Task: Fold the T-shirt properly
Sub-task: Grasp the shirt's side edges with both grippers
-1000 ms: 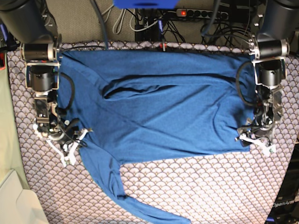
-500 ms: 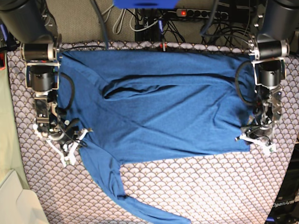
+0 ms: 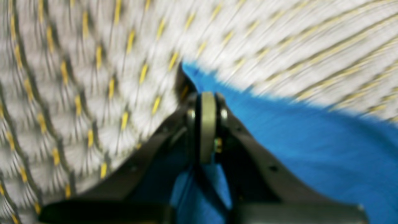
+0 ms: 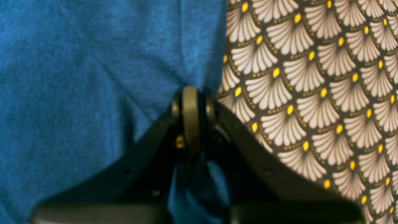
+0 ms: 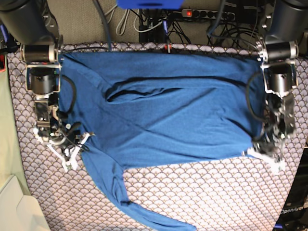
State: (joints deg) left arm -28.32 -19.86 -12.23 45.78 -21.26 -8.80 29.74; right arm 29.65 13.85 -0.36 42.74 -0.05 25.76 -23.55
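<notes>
The blue T-shirt (image 5: 163, 110) lies spread flat across the table, one long sleeve (image 5: 144, 214) trailing toward the front edge. My left gripper (image 5: 263, 156), on the base view's right, is shut on the shirt's lower right corner. In the blurred left wrist view the left gripper (image 3: 207, 105) pinches blue fabric (image 3: 311, 149). My right gripper (image 5: 72, 153), on the base view's left, is shut on the shirt's edge near the sleeve. In the right wrist view the right gripper (image 4: 191, 99) pinches the shirt's edge (image 4: 77, 77).
A scallop-patterned cloth (image 5: 207, 192) covers the table under the shirt. A power strip and cables (image 5: 207, 13) lie behind the back edge. A white box (image 5: 19, 211) sits at the front left corner.
My left gripper has closed on the shirt's lower right corner. The right arm has not moved.
</notes>
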